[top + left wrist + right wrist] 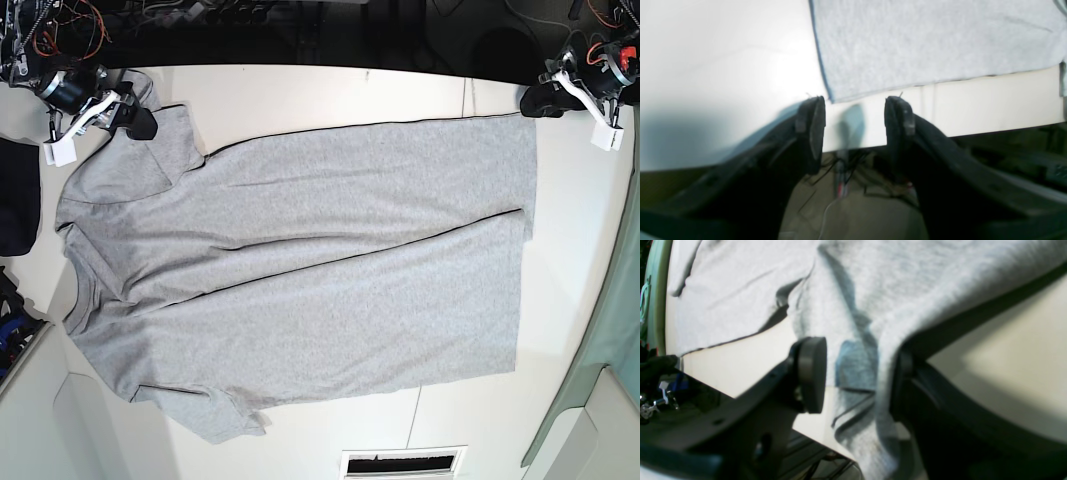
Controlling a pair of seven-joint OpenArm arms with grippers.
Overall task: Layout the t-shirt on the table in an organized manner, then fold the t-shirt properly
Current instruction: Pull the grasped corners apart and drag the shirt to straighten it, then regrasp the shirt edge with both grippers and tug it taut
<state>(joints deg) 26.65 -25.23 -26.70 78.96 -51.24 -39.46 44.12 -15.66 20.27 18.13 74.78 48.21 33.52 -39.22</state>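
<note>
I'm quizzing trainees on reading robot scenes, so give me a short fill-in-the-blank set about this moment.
1. The t-shirt lies spread on the ____ table.
2. In the left wrist view, the left gripper has its jaws ____, holding nothing.
3. In the base view, the shirt's collar points toward that view's ____ side.
4. In the right wrist view, grey ____ hangs between the jaws of the right gripper.

Missing words: white; open; left; fabric
</note>
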